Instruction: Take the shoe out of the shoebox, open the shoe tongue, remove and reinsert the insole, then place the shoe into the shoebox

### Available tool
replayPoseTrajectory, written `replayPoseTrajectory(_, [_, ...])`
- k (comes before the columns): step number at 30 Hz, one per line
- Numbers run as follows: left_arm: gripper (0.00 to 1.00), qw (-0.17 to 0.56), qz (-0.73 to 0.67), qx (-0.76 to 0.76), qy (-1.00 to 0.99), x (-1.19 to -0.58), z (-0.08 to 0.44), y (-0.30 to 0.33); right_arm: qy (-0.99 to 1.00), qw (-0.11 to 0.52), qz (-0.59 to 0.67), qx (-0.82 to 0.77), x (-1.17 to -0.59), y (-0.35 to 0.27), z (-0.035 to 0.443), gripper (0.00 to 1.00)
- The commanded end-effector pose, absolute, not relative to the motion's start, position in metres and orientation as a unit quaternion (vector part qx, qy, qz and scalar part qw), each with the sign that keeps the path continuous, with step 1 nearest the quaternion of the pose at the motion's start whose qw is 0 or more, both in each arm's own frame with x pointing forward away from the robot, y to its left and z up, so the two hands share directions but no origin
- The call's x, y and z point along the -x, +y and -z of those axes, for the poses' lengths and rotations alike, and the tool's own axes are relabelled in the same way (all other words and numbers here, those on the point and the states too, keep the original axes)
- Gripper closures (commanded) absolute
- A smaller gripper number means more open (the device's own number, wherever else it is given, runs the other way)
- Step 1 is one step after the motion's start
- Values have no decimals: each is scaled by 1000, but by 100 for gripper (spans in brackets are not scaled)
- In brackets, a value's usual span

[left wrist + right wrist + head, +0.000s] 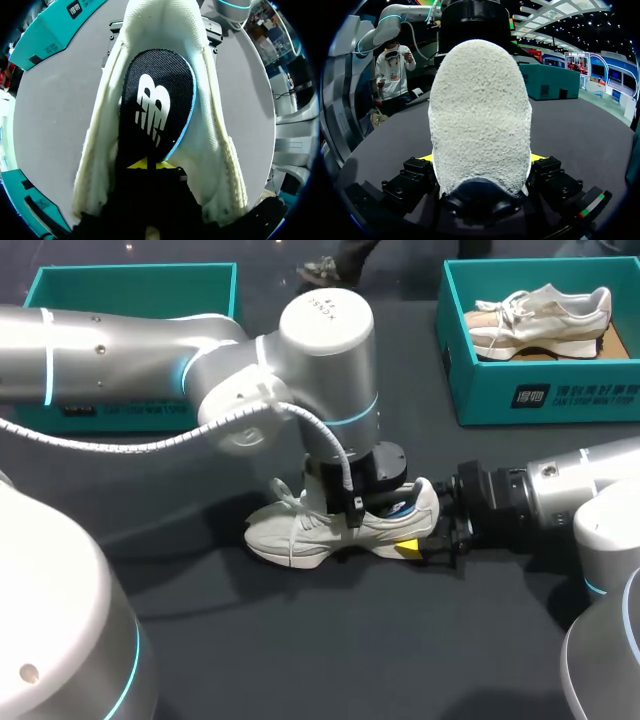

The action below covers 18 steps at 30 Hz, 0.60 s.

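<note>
A pale cream sneaker (300, 530) stands on the dark table near the middle, toe to the left. My left gripper (365, 508) reaches down into its opening. In the left wrist view its yellow tips (149, 165) are shut on the edge of the black insole (155, 100), which carries a white logo and a blue rim and lies between the cream lining walls (215, 125). My right gripper (415, 540) stands at the heel. From the right wrist, the fuzzy heel (480, 115) fills the space between the fingers, and the right gripper (481, 159) holds it from both sides.
A teal shoebox (135, 285) stands at the back left, partly behind my left arm. A second teal shoebox (540, 390) at the back right holds another pale sneaker (540, 320). Bare dark table lies in front of the shoe.
</note>
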<state>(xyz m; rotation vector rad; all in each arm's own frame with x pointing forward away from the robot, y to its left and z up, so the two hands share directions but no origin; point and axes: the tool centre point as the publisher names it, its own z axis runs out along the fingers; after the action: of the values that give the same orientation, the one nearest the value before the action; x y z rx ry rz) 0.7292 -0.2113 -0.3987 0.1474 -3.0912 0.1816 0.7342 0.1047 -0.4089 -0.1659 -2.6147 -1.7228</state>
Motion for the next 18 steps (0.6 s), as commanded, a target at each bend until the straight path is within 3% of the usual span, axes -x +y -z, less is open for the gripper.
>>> replayPoseTrajectory(1, [100,25,-75,-46,-996,-745,416,-199,-836,3,547,53,-731,106,408,100])
replayPoseTrajectory(18, [100,79,-198,-36,-976,-730,376,-197,-836,3,547,53,-731,106,408,100])
